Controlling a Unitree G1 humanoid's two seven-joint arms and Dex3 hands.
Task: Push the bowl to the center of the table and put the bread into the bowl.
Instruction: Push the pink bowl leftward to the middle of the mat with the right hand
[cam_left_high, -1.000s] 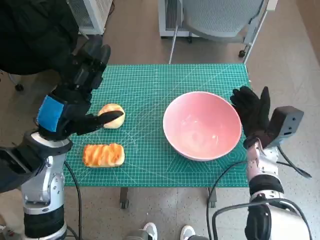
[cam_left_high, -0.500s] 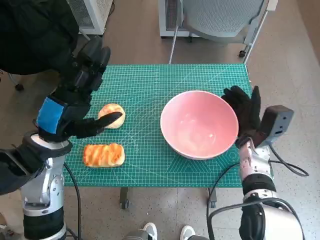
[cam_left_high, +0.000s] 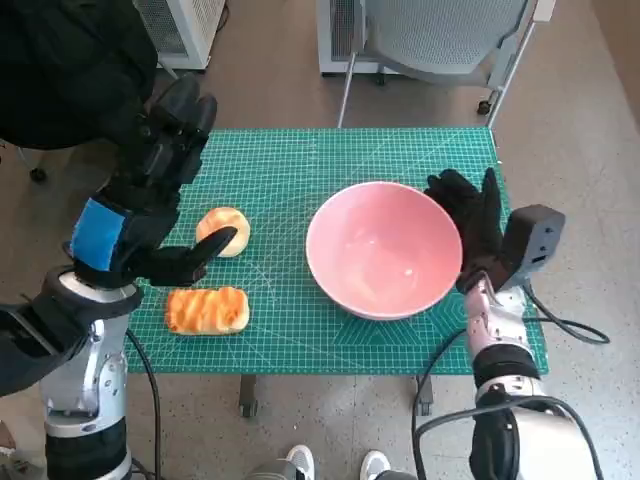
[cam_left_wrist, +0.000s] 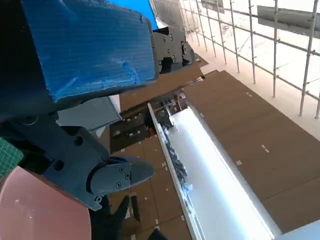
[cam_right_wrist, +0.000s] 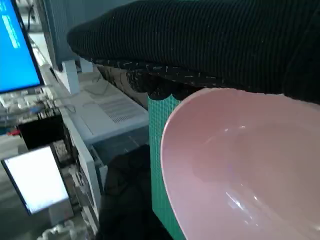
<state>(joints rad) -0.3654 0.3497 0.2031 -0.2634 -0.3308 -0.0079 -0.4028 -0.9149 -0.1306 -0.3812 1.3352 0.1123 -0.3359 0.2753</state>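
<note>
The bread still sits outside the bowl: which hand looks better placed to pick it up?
Probably the left hand: it hovers beside the round bun and above the flat bread. The right hand is against the pink bowl.

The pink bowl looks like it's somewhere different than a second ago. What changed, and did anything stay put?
The right hand, flat against the pink bowl, has pushed it leftward toward the mat's middle. The round bun and the striped bread have not moved, and the left hand still hovers over the bun, holding nothing.
</note>
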